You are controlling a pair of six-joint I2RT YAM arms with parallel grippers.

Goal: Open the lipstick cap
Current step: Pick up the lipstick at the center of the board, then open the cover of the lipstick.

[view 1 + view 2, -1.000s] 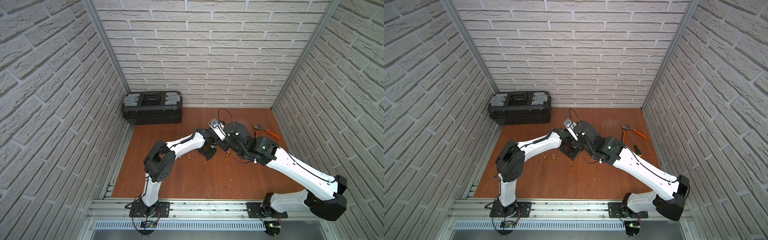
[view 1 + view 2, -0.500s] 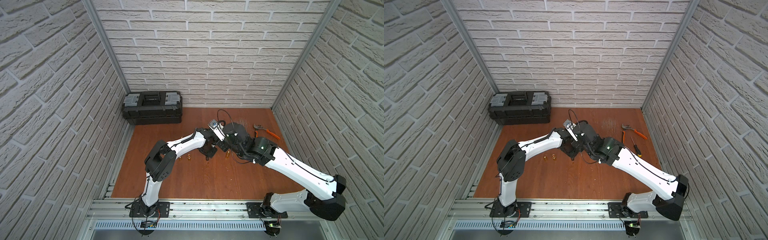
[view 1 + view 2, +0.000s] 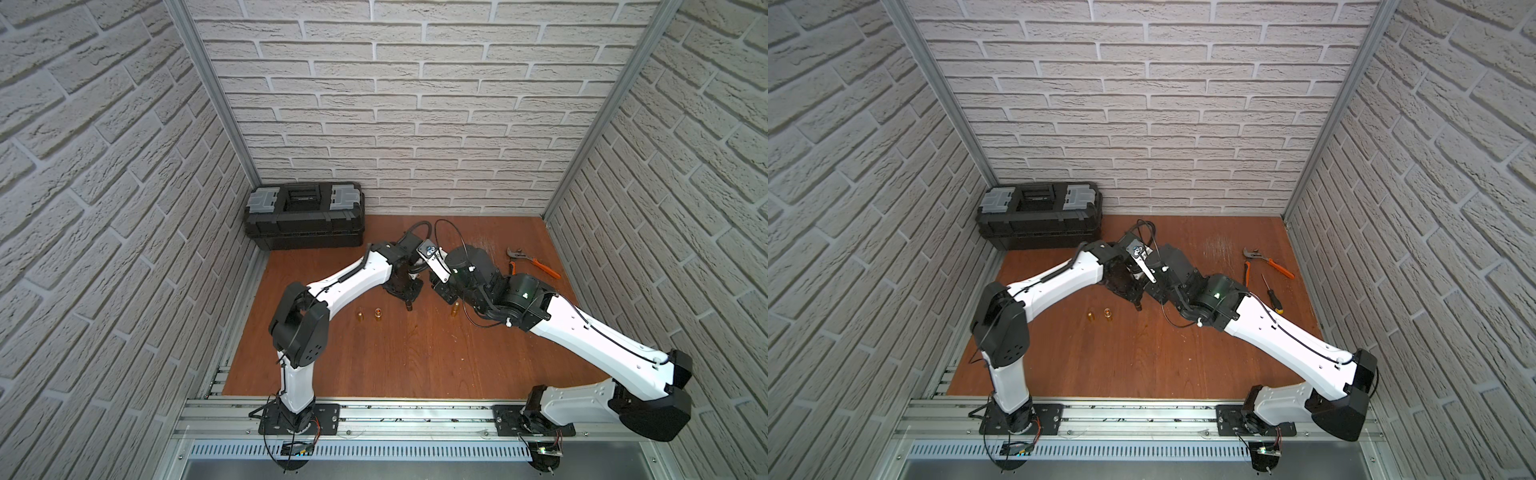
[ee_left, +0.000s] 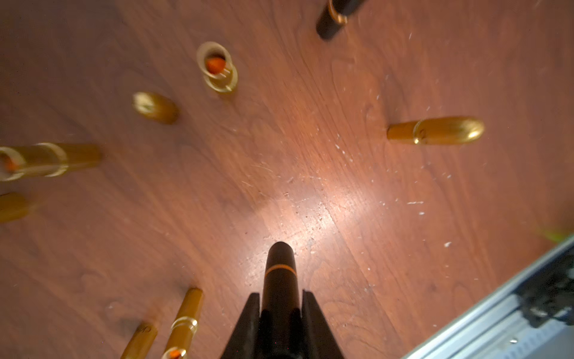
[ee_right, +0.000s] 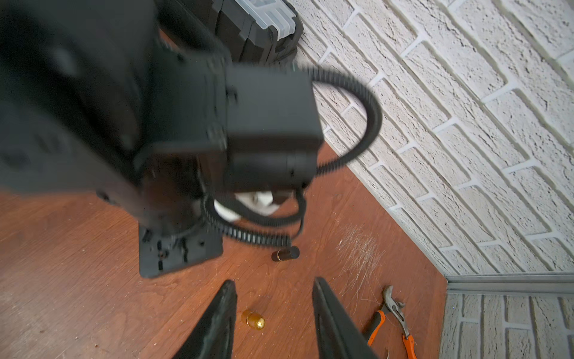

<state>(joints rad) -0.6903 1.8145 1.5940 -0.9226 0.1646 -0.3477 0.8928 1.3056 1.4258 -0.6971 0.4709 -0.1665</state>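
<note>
— What's around it?
— Nearest, lower centre, a gold cap (image 3: pixel 360 316) and an open gold tube (image 3: pixel 377 313) stand on the floor (image 3: pixel 415 365). Mid-frame, the left gripper (image 4: pixel 280 293) pinches the black lipstick (image 4: pixel 279 264). The right gripper (image 5: pixel 274 281), jaws spread and empty, crowds it from the right, above a closed gold lipstick (image 3: pixel 455 308). Farther back: pliers (image 3: pixel 534 262), toolbox (image 3: pixel 305 216).
— Any change?
— 1 second ago the left jaws stood wider; now they clamp.

Black lipstick (image 4: pixel 279 273) base hidden btwn left jaws; gold tube (image 4: pixel 46 160) cut off at frame edge.
</note>
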